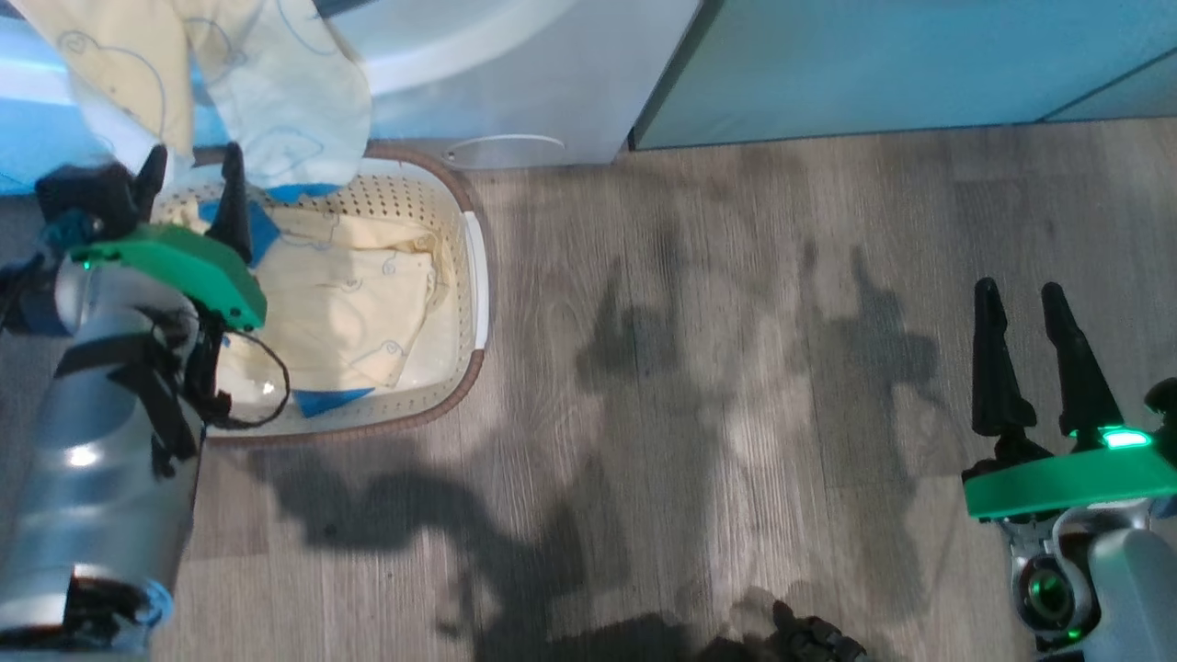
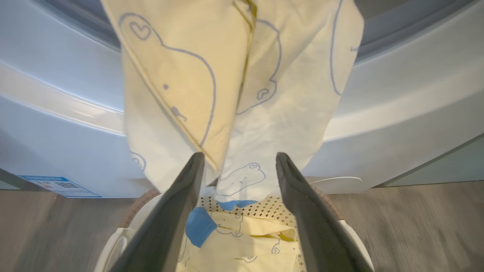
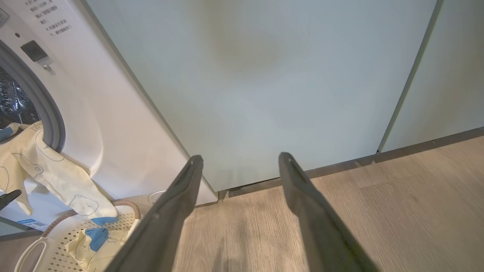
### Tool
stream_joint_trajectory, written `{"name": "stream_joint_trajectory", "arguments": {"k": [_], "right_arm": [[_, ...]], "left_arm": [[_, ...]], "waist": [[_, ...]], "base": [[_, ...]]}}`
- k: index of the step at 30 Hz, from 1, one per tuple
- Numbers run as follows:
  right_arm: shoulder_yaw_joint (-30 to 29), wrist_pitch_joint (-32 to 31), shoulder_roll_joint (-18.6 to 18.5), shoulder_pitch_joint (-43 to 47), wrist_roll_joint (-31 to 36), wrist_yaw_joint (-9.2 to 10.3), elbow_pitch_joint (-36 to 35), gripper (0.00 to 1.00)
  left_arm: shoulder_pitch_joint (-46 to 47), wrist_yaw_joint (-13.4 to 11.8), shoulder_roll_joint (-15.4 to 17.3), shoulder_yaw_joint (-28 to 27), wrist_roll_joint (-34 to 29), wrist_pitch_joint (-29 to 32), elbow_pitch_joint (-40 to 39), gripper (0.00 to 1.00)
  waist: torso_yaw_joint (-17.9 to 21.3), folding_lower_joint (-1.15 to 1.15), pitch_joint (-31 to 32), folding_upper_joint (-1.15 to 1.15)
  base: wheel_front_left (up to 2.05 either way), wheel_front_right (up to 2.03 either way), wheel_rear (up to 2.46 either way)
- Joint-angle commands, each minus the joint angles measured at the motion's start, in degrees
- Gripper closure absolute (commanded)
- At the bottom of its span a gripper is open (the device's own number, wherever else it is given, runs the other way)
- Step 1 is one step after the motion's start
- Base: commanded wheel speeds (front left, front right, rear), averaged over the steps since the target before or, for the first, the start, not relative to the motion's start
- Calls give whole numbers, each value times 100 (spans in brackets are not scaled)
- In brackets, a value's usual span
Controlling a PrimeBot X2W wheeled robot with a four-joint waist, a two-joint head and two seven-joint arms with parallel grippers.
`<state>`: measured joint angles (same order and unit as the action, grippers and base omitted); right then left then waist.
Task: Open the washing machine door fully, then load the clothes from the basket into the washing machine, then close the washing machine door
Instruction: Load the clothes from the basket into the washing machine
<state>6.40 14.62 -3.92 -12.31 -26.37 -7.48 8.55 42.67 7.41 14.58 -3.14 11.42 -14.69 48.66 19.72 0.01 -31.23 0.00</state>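
Over the basket (image 1: 462, 393), the left claw (image 1: 193, 161) hung with its fingers spread and nothing between them. The right claw (image 1: 1019, 290) sat just as wide apart and empty, out over bare floor (image 1: 736, 368), well away from the action.

And here was the trouble: one hanging garment (image 1: 276, 92) trailed out of the washing machine (image 1: 552, 83) and down its white front, with its tail end reaching the basket. From the look of it, only part of that piece was inside. One tug from a passing finger and it could slide back out. Shut the door on it like that and the cloth would likely jam in the seal. The rest of the clothes (image 1: 349, 294) lay folded in the basket, so a dip for them risked snagging the dangling one or pinching the perforated wall.

The right wrist view gave what the others could not: the garment's top end draped over the grey rim (image 3: 47, 109), with the drum (image 3: 11, 98) dark behind it. The left wrist view showed the cloth hanging just ahead of its own claw's fingertips (image 2: 281, 158). The head view best showed how much laundry remained in the basket.
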Motion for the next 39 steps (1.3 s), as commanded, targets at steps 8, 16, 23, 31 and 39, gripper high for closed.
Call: {"name": "stream_joint_trajectory", "arguments": {"k": [8, 16, 23, 31, 39], "right_arm": [[77, 38, -136, -247, 6, -1, -216, 0], [102, 38, -135, -380, 13, -1, -238, 0], [118, 38, -129, -491, 14, -1, -268, 0], [132, 38, -110, -573, 18, -1, -277, 0], [148, 38, -77, -628, 13, -1, -249, 0]], "left_arm": [[752, 6, 400, 144, -28, -30, 414, 0], [1299, 7, 468, 507, 58, -30, 777, 0], [1719, 7, 566, 917, 177, -30, 900, 0], [2059, 7, 692, 1319, 362, -30, 980, 0], [2176, 7, 817, 1400, 477, -30, 915, 0]], "waist": [[-54, -1, -344, 0], [-84, -1, -580, 0], [-47, -1, -843, 0], [1, -1, -1071, 0], [37, -1, -1139, 0]], "base": [[0, 0, 0], [0, 0, 0], [0, 0, 0], [0, 0, 0], [0, 0, 0]]}}
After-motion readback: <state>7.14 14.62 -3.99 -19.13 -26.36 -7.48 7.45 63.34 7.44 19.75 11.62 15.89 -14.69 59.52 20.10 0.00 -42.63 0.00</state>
